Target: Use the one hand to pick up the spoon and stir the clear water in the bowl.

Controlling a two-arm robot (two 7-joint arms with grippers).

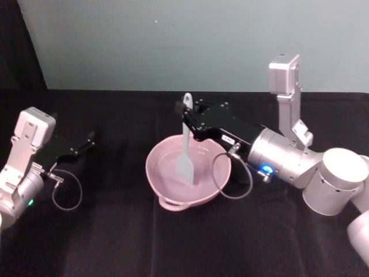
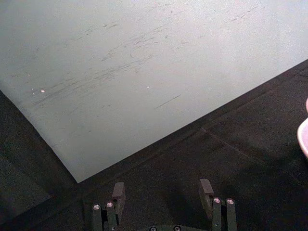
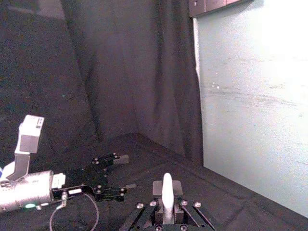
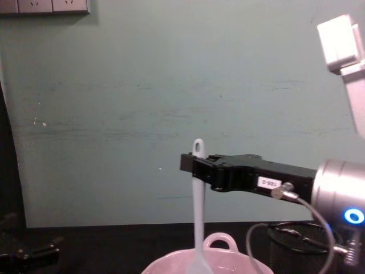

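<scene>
Nearest to us, in the middle of the black cloth (image 1: pixel 115 242), we see the pink bowl (image 1: pixel 154 180), with its loop handle on the near rim. Clear water (image 1: pixel 167 167) lies in it. The spoon (image 1: pixel 185 153) stands almost upright, with its blade down in the water. To the left, well apart from the bowl, the left gripper (image 1: pixel 87 139) is idle, its fingers spread. A little farther, the right gripper (image 1: pixel 185 117) reaches in from the right and pinches the spoon's handle just under the hole. Behind is a pale green wall (image 1: pixel 173 40).
</scene>
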